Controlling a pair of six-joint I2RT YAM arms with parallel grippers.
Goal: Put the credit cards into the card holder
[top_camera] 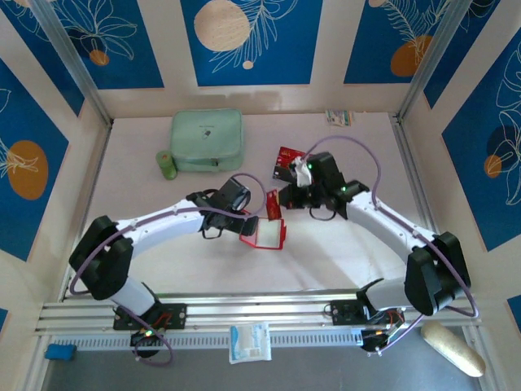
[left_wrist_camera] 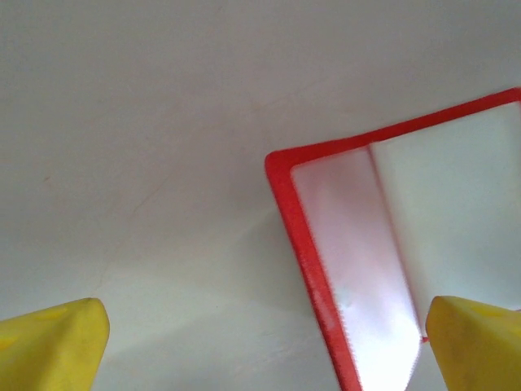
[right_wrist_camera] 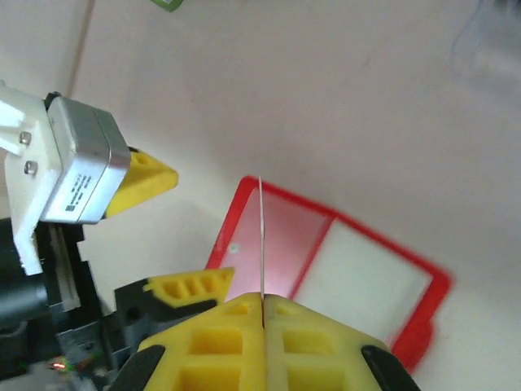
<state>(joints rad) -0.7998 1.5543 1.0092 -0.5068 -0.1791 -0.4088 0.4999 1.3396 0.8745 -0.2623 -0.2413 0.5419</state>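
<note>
The card holder (top_camera: pixel 269 235) lies open at the table's middle, red-rimmed with pale clear sleeves, and appears again in the left wrist view (left_wrist_camera: pixel 391 244) and the right wrist view (right_wrist_camera: pixel 342 269). My left gripper (top_camera: pixel 247 222) hovers at its left edge, open (left_wrist_camera: pixel 264 336), its yellow fingertips (left_wrist_camera: pixel 57 342) straddling the holder's corner without touching anything. My right gripper (top_camera: pixel 284 198) is shut (right_wrist_camera: pixel 263 300) on a thin credit card (right_wrist_camera: pixel 262 236) seen edge-on, held over the back edge of the holder's right sleeve. More red credit cards (top_camera: pixel 286 156) lie behind the right gripper.
A mint-green zip case (top_camera: pixel 207 140) sits at the back left with a small green roll (top_camera: pixel 167 165) beside it. A small packet (top_camera: pixel 339 117) lies at the back right wall. The left arm's fingers (right_wrist_camera: pixel 146 175) stand close to the held card.
</note>
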